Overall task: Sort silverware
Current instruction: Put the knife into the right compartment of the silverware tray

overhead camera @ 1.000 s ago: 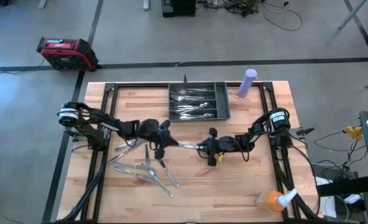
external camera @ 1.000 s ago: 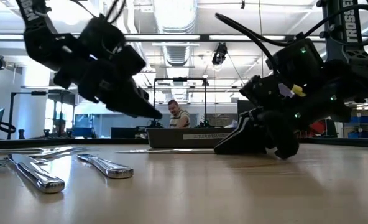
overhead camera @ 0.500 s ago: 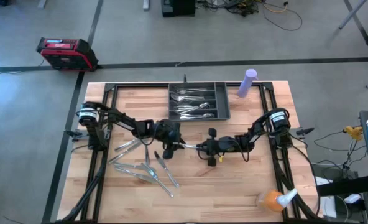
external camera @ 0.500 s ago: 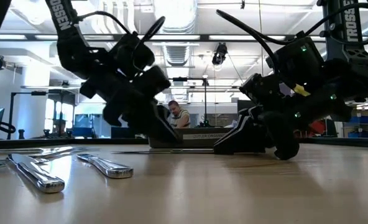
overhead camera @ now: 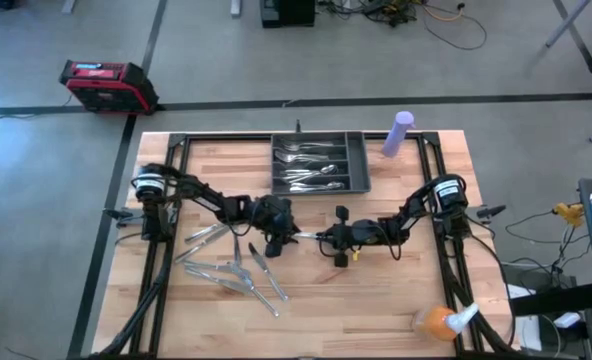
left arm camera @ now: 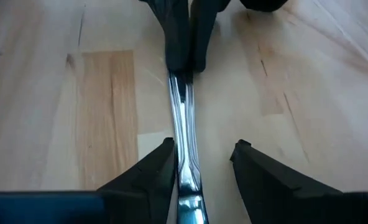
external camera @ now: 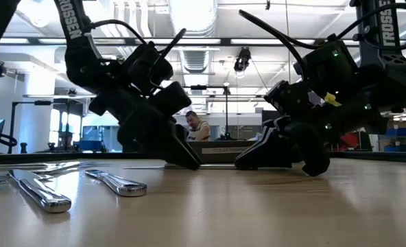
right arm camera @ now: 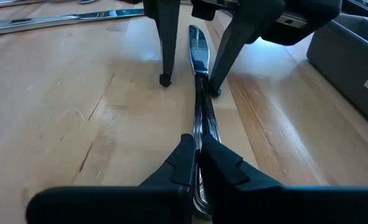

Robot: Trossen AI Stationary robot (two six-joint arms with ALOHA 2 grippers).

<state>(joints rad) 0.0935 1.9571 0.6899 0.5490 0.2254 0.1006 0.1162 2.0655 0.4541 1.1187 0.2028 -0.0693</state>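
Steel lies pinched in my right pincer (right arm camera: 197,163): a knife (right arm camera: 199,93) flat on the wooden table (overhead camera: 376,290) in front of the tray (overhead camera: 317,165). My left pincer (left arm camera: 199,162), wide open, has swung in and dropped astride the far end, so a handover looks near. Loose silverware (overhead camera: 226,268) waits to my left
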